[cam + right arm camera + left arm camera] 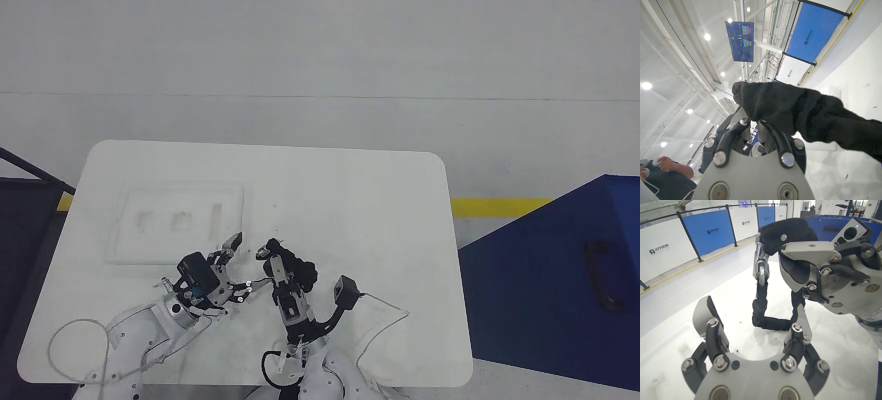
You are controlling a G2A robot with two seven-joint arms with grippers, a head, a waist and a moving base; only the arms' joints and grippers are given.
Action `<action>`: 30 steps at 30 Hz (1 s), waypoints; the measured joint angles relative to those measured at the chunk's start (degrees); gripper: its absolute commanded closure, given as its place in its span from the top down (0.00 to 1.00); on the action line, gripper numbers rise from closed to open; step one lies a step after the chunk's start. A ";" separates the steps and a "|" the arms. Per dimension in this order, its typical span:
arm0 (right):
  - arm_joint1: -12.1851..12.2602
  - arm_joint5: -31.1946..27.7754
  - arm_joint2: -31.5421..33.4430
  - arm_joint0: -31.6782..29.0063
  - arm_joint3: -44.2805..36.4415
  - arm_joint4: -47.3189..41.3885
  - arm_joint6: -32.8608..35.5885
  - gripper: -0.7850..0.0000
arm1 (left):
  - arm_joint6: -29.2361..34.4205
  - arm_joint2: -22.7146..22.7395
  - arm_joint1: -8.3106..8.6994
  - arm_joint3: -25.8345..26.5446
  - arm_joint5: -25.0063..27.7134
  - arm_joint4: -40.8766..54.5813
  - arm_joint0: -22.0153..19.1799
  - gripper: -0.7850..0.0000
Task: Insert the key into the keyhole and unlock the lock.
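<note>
The lock is a chain in a black fabric sleeve (770, 324) with a silver cylinder end (761, 264). My right gripper (780, 256) is shut on its upper part and holds it above the white table (829, 332), with the loop sagging down to the surface. From its own wrist view, the right gripper (753, 117) clamps the black sleeve (791, 106). My left gripper (753, 315) stands open just short of the loop, nothing between its fingers (706, 311). From above, the left gripper (238, 267) and right gripper (280, 265) sit side by side near the front edge, the lock (297, 270) at the right one.
A white foam tray (125, 250) with small recesses lies on the table behind the left gripper. A blue bin (560, 280) stands off the table's right side. The back and right of the table (380, 200) are bare.
</note>
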State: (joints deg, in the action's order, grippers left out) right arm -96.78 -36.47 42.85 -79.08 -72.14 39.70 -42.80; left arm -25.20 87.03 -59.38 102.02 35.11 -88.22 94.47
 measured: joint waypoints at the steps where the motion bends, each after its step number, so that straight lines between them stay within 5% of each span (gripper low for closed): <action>1: 0.02 0.11 -0.03 -0.01 -0.09 -0.09 0.02 0.00 | -0.29 -0.29 -0.02 -0.12 -0.57 -0.54 -0.10 0.40; 6: 0.06 0.45 -0.14 -0.03 -0.28 -0.40 0.05 0.00 | -0.64 -0.84 -0.06 -0.58 -1.82 -1.33 -0.42 0.00; 30: -1.18 7.49 1.26 1.75 2.63 -2.61 -1.34 0.00 | -3.59 3.39 0.59 1.73 -1.30 0.15 4.35 0.00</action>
State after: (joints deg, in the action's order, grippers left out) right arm -97.96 -28.97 44.11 -77.33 -69.51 37.09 -44.15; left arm -28.79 90.42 -58.80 103.75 33.81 -88.07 98.82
